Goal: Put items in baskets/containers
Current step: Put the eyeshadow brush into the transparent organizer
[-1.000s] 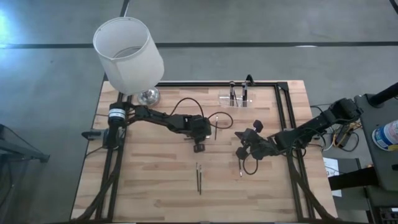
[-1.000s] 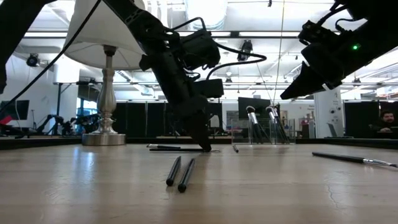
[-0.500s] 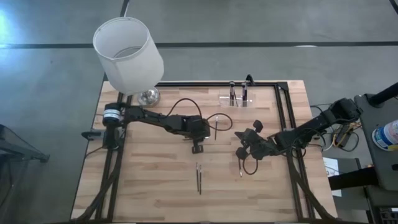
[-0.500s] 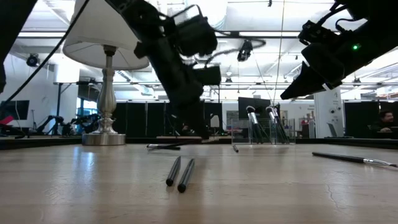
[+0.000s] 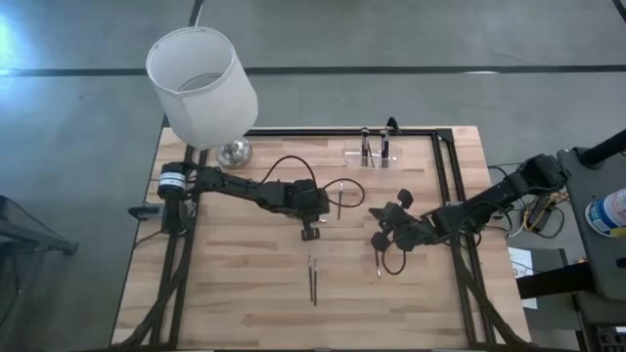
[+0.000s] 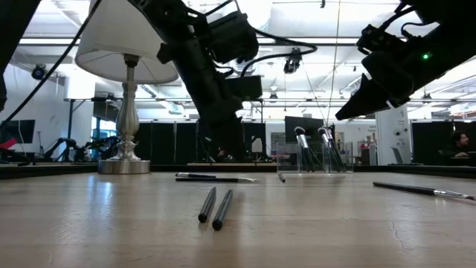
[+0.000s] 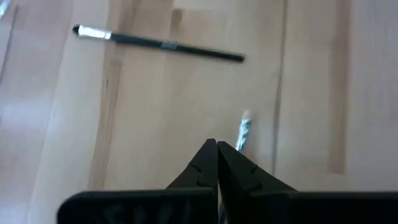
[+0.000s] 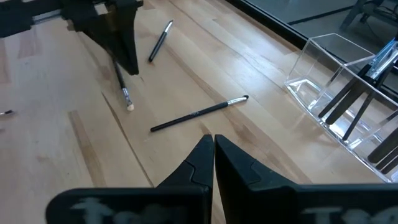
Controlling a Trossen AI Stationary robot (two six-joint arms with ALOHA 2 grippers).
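— Pincer on left (image 7: 217, 149), is it holding a brush?
— No, my fingers are together, empty, above one brush (image 7: 242, 132) on the bench (image 5: 245, 293).
— And the clear holder (image 5: 373, 154)?
— At the far edge, some brushes inside.

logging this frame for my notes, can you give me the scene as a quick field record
left hand: shut, empty, above a brush, near the middle of the table
right hand: shut, empty, raised right of the middle
clear holder: at the far edge, several brushes standing in it
loose pair: lying side by side near the front
other loose brushes: a few lying flat around the middle
lamp: far left corner
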